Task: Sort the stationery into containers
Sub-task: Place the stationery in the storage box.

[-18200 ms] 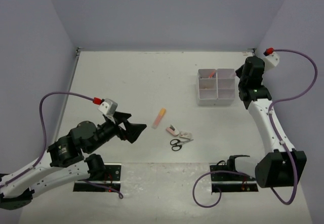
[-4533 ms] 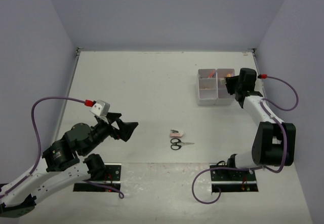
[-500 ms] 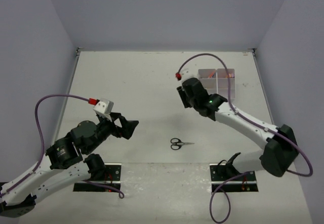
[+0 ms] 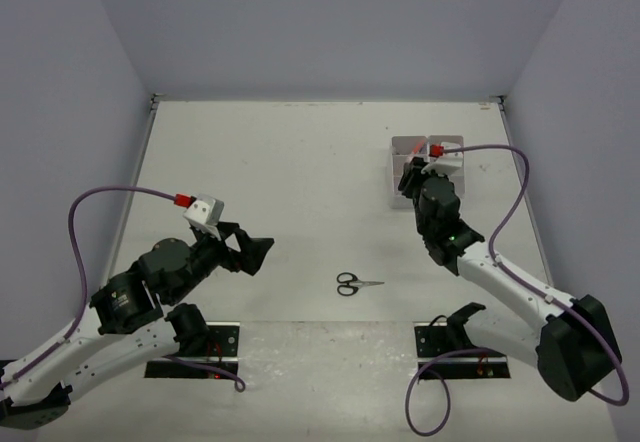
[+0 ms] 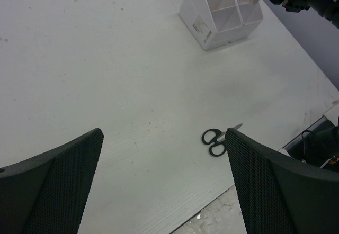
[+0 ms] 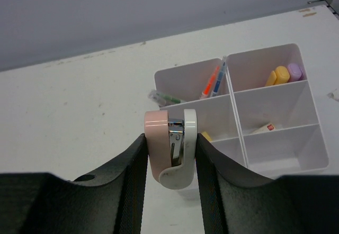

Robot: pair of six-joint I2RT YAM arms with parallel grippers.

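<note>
Watch the release. Your right end effector (image 6: 170,154) is closed on the pink-and-white mini stapler, gripping its flat sides, with the rounded end hanging below the fingertips. The organiser box (image 6: 283,152) sits just ahead of and below it, and the near wall is almost under the stapler. If you let go here, I'd expect the stapler to hit that wall or a divider and bounce onto the bench (image 5: 106,59). It could also drop into the far-left cell in with the pens (image 6: 210,86). Descend without moving forward and the fingers may catch the rim and push the box, which looks light. The grip is narrow, so a knock could twist the stapler out.

The highlighters (image 6: 276,76) lie in the far-right cell. The near-right cell, ahead and to the right of the fingers, looks bare.

In the top view your right arm is stretched forward with the wrist nearly level over the box's near-left corner. Your left arm is folded back near its base. The left end effector (image 5: 164,133) hovers wide open and empty, and the scissors (image 5: 214,141) lie on the bench ahead of it, by its right finger.
</note>
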